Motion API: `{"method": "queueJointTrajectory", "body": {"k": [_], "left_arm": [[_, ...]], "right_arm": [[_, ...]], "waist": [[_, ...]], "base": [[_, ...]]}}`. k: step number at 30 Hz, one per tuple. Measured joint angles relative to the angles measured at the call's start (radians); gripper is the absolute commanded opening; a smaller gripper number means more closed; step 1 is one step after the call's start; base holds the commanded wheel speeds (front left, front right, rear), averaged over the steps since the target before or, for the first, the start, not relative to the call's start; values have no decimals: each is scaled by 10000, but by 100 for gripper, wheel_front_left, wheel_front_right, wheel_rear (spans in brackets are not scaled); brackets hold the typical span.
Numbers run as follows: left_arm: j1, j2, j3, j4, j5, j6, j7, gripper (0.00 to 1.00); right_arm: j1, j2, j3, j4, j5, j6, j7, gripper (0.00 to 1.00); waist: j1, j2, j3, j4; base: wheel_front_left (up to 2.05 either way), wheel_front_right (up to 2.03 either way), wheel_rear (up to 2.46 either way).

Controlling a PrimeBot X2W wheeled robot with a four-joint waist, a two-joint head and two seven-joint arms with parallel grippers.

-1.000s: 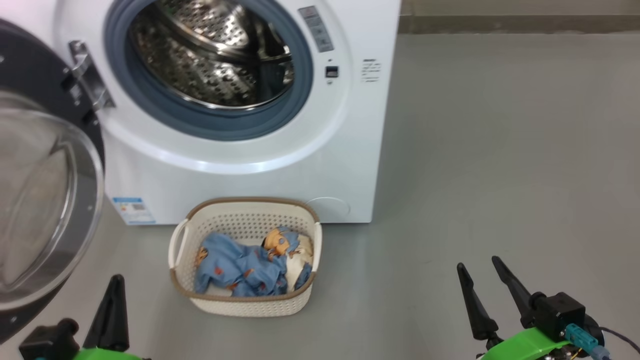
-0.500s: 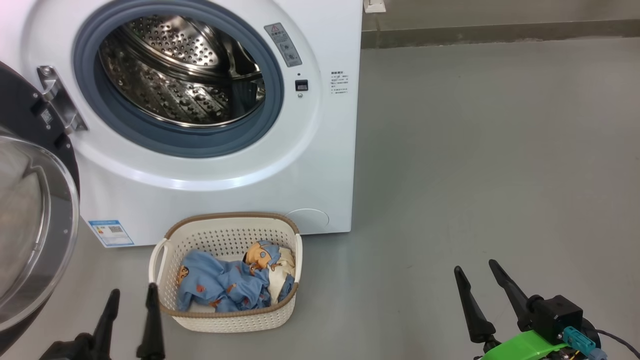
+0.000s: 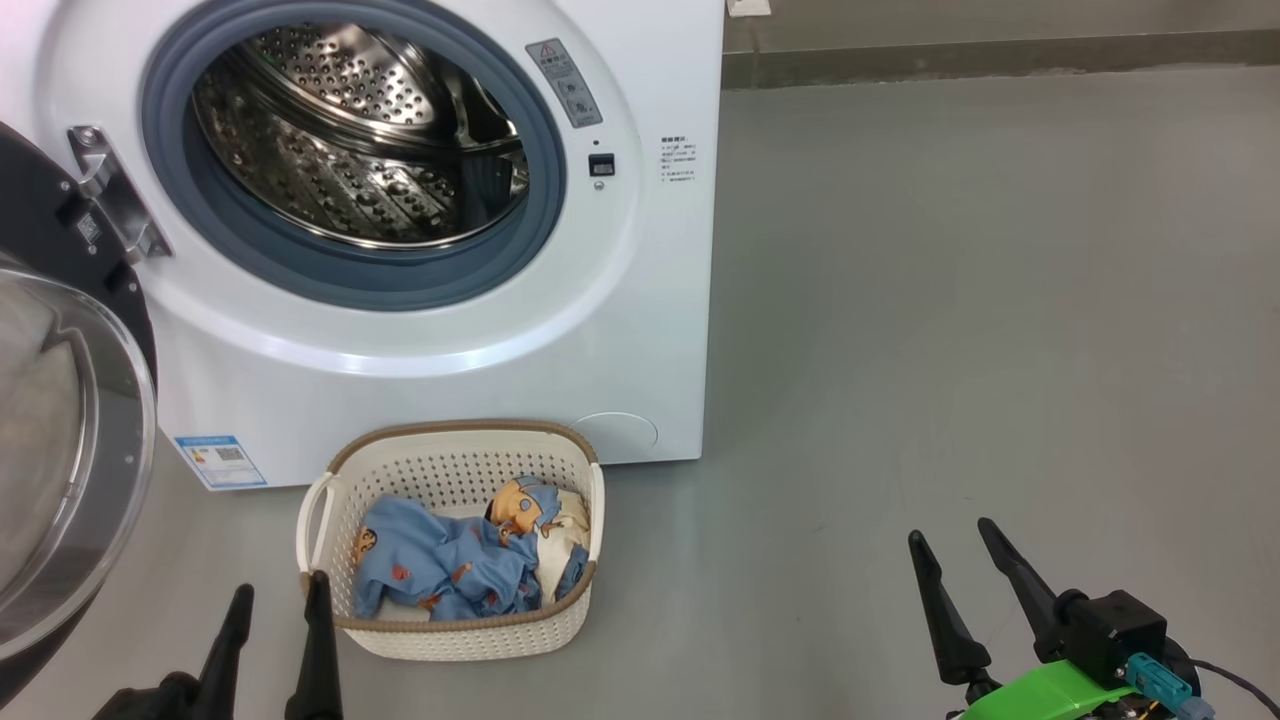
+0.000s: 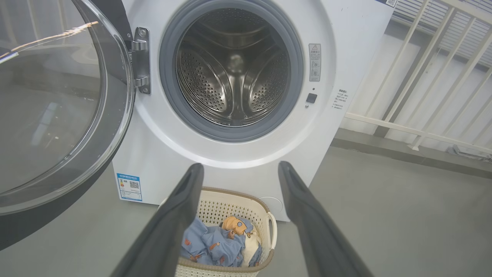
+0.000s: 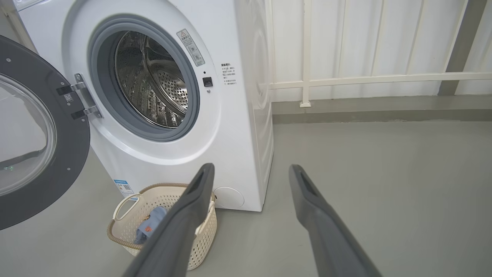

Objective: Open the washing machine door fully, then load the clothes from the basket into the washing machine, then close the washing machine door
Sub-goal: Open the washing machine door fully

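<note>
Nearest the robot, both grippers hang low over the grey floor. The left gripper sits just beside the basket's near left corner, its jaws spread apart with nothing between them. The right gripper is well off to the right over bare floor, its jaws likewise apart and empty.

Just beyond the left gripper, the basket stands on the floor right in front of the washing machine, near its lower front panel. The clothes lie bunched inside it, blue fabric with orange prints and a cream piece at the right. None of them has left the basket.

Behind the basket rises the machine's white front, with a blue energy label at its lower left corner. The washing machine door is swung out on its hinge to the left, its glass bowl facing the robot. The grey gasket and the steel drum are exposed, and the drum looks empty.

So the opening step seems done, or close to it: the door stands wide, though whether it is at its full swing I cannot tell. Loading has not begun, and closing the door comes after that. The left gripper seems best placed to reach into the basket first.
</note>
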Motion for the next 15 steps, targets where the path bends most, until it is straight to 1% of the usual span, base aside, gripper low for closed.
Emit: {"method": "queueJointTrajectory", "body": {"k": [15], "left_arm": [[25, 52, -180, 105, 0, 0, 0, 100]], "right_arm": [[0, 33, -52, -52, 0, 0, -2, 100]], "waist": [[0, 0, -76, 49]], "base": [[0, 0, 0]]}}
